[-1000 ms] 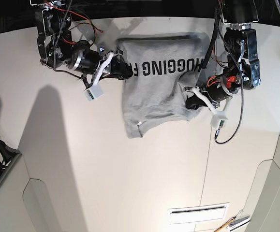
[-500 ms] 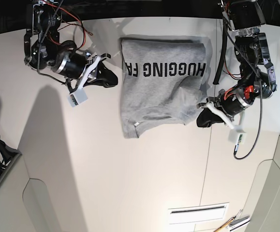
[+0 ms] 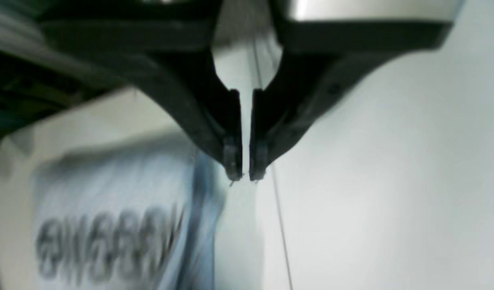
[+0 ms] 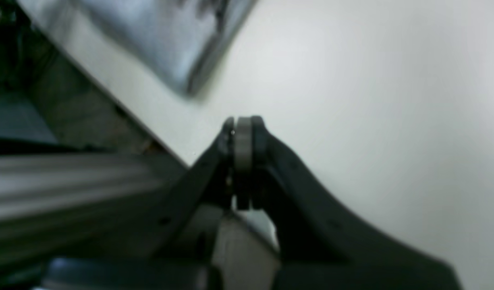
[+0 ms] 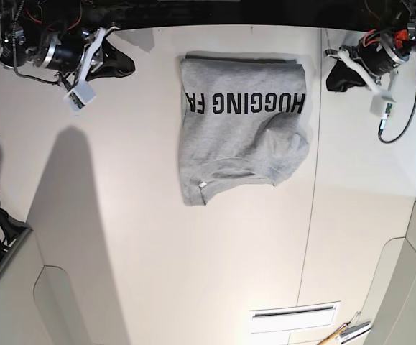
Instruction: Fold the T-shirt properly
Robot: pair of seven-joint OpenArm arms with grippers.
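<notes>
1. Heather-grey cotton, printed with black block capitals, the short-sleeved T-shirt (image 5: 240, 136) lies folded into a rough rectangle near the middle of the worktop's far edge, touching neither tool. The pale, smooth worktop (image 5: 193, 273) is bare around it.

2. The left tool (image 5: 339, 74), near the far right corner in the base view, has its black jaws drawn almost together with only a thin slit between them in the left wrist view (image 3: 245, 175), and nothing in that slit.

3. The right tool (image 5: 121, 63), near the far left corner, has its tips pressed together in the right wrist view (image 4: 242, 125), gripping nothing.

4. Risk, as I judge it: the fold is uneven. The near edge slants, a lobe bulges at the near right, and a corner hangs lower at the near left. If this counts as finished, the result may fall short of "properly".

5. A further fold carries its own hazard: with the layers stacked, a pinch at the bulging corner could catch only the top layer and drag the stack open.

6. Both wrist views are blurred, so fine creases cannot be judged.
</notes>
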